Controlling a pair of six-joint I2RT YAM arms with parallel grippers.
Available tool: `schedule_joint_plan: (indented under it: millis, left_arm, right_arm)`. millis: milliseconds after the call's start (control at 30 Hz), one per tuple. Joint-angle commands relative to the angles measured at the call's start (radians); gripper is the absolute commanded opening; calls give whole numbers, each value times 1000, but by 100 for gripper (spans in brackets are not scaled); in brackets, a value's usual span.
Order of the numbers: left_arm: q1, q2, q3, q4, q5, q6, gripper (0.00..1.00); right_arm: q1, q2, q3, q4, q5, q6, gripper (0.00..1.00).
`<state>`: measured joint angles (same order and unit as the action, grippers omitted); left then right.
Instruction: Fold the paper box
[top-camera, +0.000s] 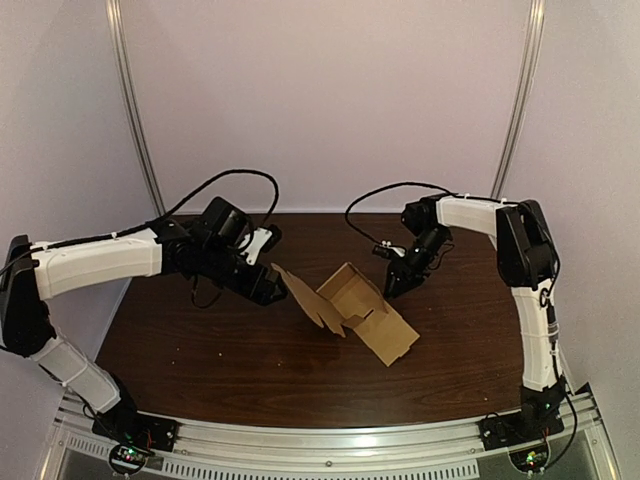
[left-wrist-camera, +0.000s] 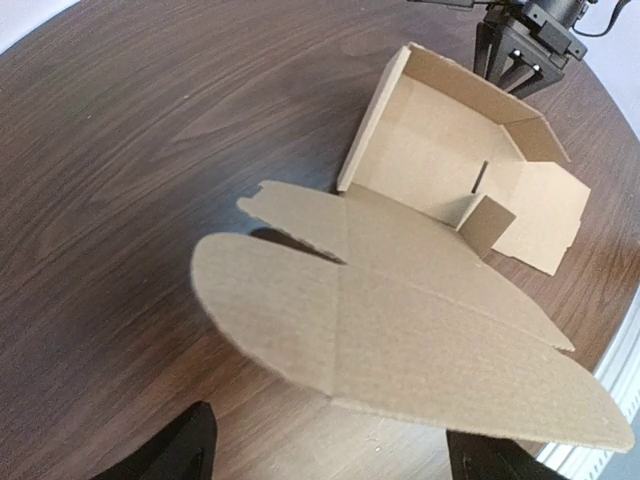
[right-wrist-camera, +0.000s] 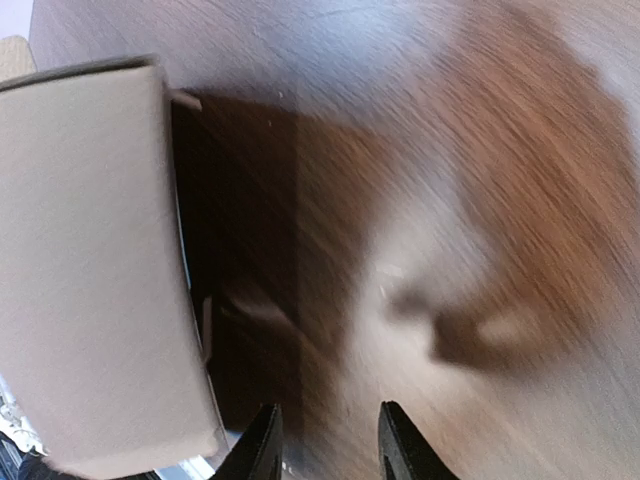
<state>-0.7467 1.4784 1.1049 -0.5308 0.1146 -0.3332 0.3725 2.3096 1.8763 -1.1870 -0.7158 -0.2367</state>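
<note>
Paper box and grippers are close together, so we begin at our left gripper. Its fingers stand wide apart, and the big rounded flap reaches in between them, raised a little off the table. We cannot tell if any finger truly touches the cardboard. Our right gripper shows only a narrow gap and holds nothing. It hangs just behind the standing rear wall, near it but apart. The box itself lies in the middle of the table, half formed, with two adjoining walls up, a small tab raised inside and the far panel flat.

We think the main risk is sliding. The cardboard looks light and nothing pins it, so a push on the flap may move the whole box over the wood instead of bending the crease. If the right gripper presses the wall off-centre, the box may turn or the wall may fall inward. The flap may also slip out from the wide fingers.
</note>
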Motion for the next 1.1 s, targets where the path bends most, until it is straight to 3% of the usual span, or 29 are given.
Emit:
schedule_joint_plan:
  millis: [0,167,300,367,467,633,867,1067]
  left_arm:
    - [-36,67,68,59,59,-21,82]
    - [-79,76,163,-153,8,-34,82]
    - [-86,48,381,-511,-160,59,82]
    - [-86,45,501,-613,-248,103,83]
    - [-85,100,645,-581,-271,185,86]
    - [-83,367,860,-557,-298,183,84]
    - [-88,283,658,-301,-243,65,81]
    - [-88,224,588,-318,-304,75,82]
  right_arm:
    - [-52,-162,-75,-5,12,-23,36]
    - [-59,-324,-217,7,4,-67,40]
    - [-59,-418,-286,15,38,-95,41]
    - [-59,-458,-315,38,54,-94,42]
    - [-58,-500,-345,68,59,-85,43]
    - [-55,-489,-350,93,40,-54,43]
    - [-53,-417,-396,139,48,-57,36]
    - [-29,-380,-365,135,-23,-46,43]
